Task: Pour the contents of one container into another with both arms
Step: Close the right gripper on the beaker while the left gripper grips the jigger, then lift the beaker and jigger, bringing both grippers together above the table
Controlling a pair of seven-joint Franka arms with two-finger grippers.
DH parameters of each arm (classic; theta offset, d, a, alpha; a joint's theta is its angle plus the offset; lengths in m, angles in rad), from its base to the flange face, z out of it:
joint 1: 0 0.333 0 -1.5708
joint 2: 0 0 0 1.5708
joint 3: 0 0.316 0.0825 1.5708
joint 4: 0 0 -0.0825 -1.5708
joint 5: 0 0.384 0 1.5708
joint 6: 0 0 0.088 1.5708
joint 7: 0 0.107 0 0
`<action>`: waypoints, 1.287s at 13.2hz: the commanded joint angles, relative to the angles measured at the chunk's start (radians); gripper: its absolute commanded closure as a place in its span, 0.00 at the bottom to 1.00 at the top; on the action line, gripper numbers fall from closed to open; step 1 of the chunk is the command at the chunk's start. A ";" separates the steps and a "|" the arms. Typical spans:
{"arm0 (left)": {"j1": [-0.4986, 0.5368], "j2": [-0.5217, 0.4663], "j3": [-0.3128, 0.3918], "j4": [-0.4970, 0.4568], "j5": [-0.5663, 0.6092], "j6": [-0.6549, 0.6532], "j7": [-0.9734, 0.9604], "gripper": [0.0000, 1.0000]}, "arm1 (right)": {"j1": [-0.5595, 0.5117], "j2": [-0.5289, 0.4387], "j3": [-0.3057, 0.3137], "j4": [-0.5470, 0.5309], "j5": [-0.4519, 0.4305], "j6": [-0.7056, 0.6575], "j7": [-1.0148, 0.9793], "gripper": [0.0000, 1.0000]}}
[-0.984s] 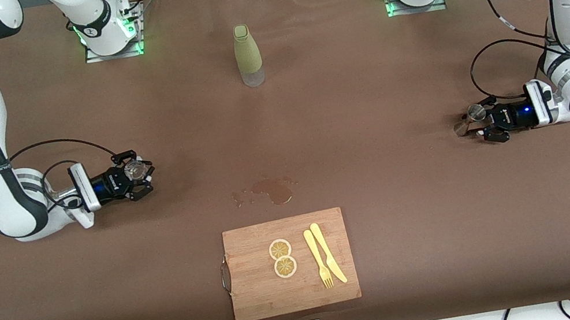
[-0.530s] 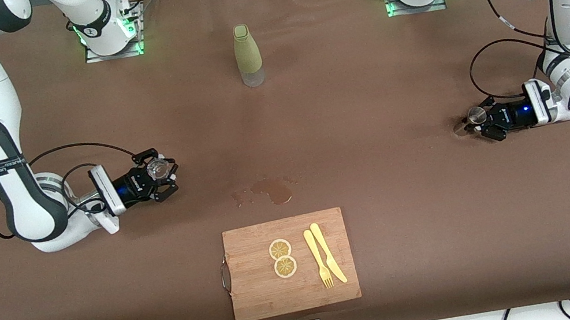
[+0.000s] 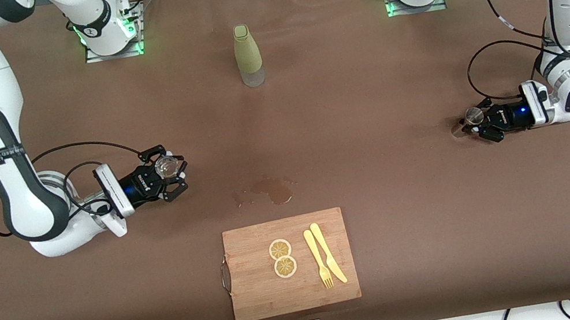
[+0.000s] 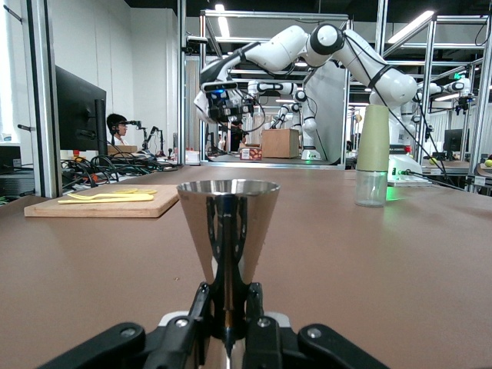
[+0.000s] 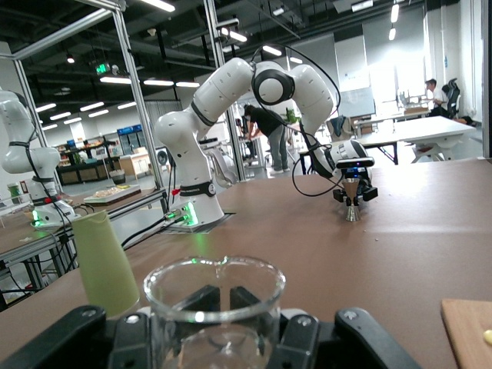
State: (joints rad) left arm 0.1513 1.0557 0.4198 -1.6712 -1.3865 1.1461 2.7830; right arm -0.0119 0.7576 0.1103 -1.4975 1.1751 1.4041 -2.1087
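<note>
A clear glass beaker [image 3: 165, 166] is held in my right gripper [image 3: 171, 174], well above the table toward the right arm's end; in the right wrist view the gripper [image 5: 223, 306] is shut on the beaker [image 5: 214, 286], whose rim is upright. My left gripper [image 3: 474, 125] is shut on a small steel jigger [image 3: 470, 118] low at the left arm's end of the table. In the left wrist view the jigger [image 4: 224, 223] stands upright, its narrow waist pinched in the gripper [image 4: 229, 311]. Whether either vessel holds liquid does not show.
A green bottle with a clear base [image 3: 247, 56] stands mid-table near the robots' bases. A brown spill [image 3: 270, 190] marks the cloth between the grippers. Nearer the front camera lies a wooden cutting board [image 3: 261, 290] with two lemon slices [image 3: 282, 258], a yellow fork and a knife [image 3: 329, 260].
My right gripper has carried the beaker toward the middle of the table. The left gripper has shifted slightly with the jigger toward the middle.
</note>
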 commanded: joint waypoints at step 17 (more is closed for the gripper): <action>-0.151 -0.194 -0.563 -0.108 -0.397 0.691 -0.039 1.00 | 0.358 -0.148 0.000 0.010 -0.161 0.653 0.556 1.00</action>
State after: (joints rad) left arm 0.0087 0.9105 -0.0733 -1.7302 -1.7153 1.7072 2.6751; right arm 0.3148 0.6431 0.1134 -1.4888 1.0563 1.9956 -1.6146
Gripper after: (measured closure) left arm 0.793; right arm 0.850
